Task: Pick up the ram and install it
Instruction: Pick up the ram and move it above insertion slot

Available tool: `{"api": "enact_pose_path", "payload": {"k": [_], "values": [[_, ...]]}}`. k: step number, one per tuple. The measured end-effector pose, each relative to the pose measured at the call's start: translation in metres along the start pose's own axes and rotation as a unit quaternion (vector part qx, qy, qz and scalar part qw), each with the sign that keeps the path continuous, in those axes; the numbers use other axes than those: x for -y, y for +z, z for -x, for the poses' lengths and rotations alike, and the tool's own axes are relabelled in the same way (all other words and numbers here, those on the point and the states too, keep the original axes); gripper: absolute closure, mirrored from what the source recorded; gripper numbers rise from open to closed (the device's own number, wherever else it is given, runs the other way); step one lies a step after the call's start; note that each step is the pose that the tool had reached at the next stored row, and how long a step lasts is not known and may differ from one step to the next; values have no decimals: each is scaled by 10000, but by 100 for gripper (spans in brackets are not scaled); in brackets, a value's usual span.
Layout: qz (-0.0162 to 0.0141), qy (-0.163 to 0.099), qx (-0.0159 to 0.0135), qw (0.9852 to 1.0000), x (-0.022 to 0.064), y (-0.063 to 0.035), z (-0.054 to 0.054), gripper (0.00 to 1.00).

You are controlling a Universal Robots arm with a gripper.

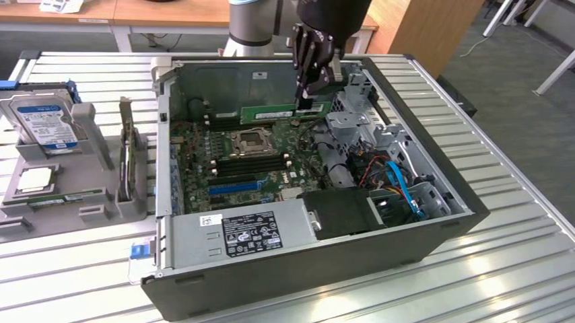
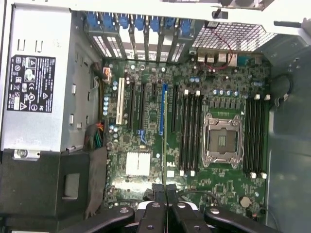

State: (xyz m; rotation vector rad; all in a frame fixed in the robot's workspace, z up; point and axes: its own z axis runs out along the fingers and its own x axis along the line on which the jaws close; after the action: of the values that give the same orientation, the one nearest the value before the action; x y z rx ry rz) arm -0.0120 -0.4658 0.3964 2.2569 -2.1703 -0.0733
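My gripper (image 1: 310,93) hangs over the open computer case (image 1: 431,168), shut on the ram (image 1: 280,112). The ram is a long green stick held level on its edge, above the back part of the motherboard (image 1: 238,161). In the wrist view the ram (image 2: 165,141) shows edge-on as a thin line running out from between the black fingertips (image 2: 156,194). It lies over the board between the blue card slot (image 2: 161,109) and the black memory slots (image 2: 188,131). More memory slots (image 2: 256,136) sit beyond the open processor socket (image 2: 222,141).
A silver power supply (image 1: 242,232) fills the case's near end, and drive cages and cables (image 1: 395,182) line the exterior view's right. Outside the case, on the exterior view's left, a grey fixture (image 1: 90,208) holds a blue-labelled hard drive (image 1: 47,124) and a square processor chip (image 1: 36,179).
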Motion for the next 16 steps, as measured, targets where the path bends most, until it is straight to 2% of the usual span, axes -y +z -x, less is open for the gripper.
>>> {"api": "enact_pose_path", "payload": {"k": [4, 8, 11, 16], "values": [[-8, -1, -2, 10000, -14, -1, 1, 88], [-33, -1, -2, 10000, -99, 4, 11, 88], [-36, -1, -2, 10000, -132, 8, 19, 88], [-35, -2, -3, 10000, -132, 9, 21, 88]]}}
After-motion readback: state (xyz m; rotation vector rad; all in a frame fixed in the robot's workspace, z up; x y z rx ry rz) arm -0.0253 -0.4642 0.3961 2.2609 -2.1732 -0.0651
